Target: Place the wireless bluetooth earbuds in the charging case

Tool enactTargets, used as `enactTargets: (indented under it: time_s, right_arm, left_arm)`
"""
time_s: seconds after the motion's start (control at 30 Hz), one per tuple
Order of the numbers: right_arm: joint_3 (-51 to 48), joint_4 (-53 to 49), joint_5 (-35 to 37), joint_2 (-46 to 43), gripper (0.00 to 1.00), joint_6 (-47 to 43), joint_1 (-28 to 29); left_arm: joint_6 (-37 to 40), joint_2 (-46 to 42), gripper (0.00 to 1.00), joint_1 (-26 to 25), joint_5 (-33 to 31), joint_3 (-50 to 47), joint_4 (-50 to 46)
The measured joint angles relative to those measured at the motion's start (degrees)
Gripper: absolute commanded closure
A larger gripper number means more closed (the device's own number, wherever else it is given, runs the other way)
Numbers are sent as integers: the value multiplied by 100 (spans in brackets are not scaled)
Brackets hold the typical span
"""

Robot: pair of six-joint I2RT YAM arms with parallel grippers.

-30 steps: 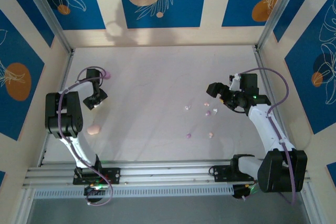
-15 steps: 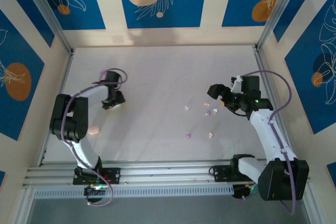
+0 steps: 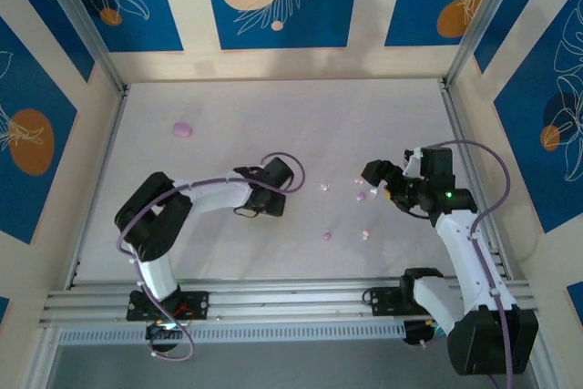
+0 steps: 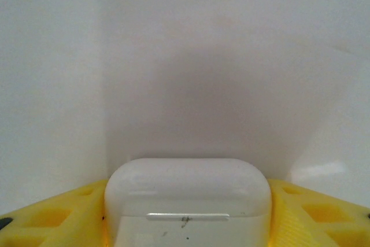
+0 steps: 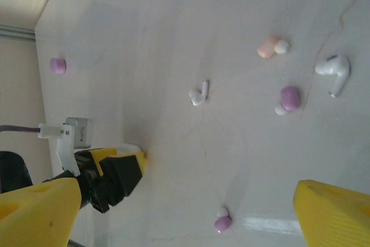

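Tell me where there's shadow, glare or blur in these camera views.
Left wrist: a soft dark shadow lies on the table ahead of the white case, with a pale glare patch at lower right. Right wrist: a bright reflection lies beside the purple earbud at the bottom, and the yellow fingers look slightly soft. Top external: even light, the earbuds mere specks.

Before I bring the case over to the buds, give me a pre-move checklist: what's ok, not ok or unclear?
1. White charging case clamped in the left gripper: ok.
2. Lid open to take buds: not ok, it looks shut.
3. Right gripper open and empty: ok.
4. Earbuds lying loose on the table, nothing covering them: ok.
5. The two grippers apart from each other: ok.
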Motion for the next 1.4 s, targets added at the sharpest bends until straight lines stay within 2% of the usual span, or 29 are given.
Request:
enactTargets:
  time_s: [0.2,0.4,0.5,0.63,0.8,0.97,1.07,1.2,1.4]
  right_arm:
    - [-247,-192,-2,-247,7,105,33]
    - [-275,-155,-31,-256,11,105,186]
    - [-345,44,-63,-254,14,55,382]
    - [-376,396,-2,-199,19,-212,938]
    - [-376,1045,466,308,21,-942,2218]
    - [-332,1696,1080,1360,21,-2343,3676]
    - [-103,1845,1331,2124,20,-3276,4299]
    - [315,2039,1613,3045,18,-4376,4669]
    - [817,2048,1738,3792,18,-5764,4631]
  left_arm:
    - [-33,234,32,-684,-118,247,48]
    - [-66,146,11,-780,-107,234,61]
    - [9,-264,6,-826,-70,59,133]
    - [22,-1375,4,-787,-214,-422,350]
    - [-24,-2820,4,-448,-466,-1252,772]
    - [-160,-3797,3,332,-496,-2127,887]
    - [-243,-4242,1,780,-483,-2470,861]
    - [-306,-4900,0,1226,-431,-2822,848]
    - [-306,-5674,0,1469,-387,-3134,833]
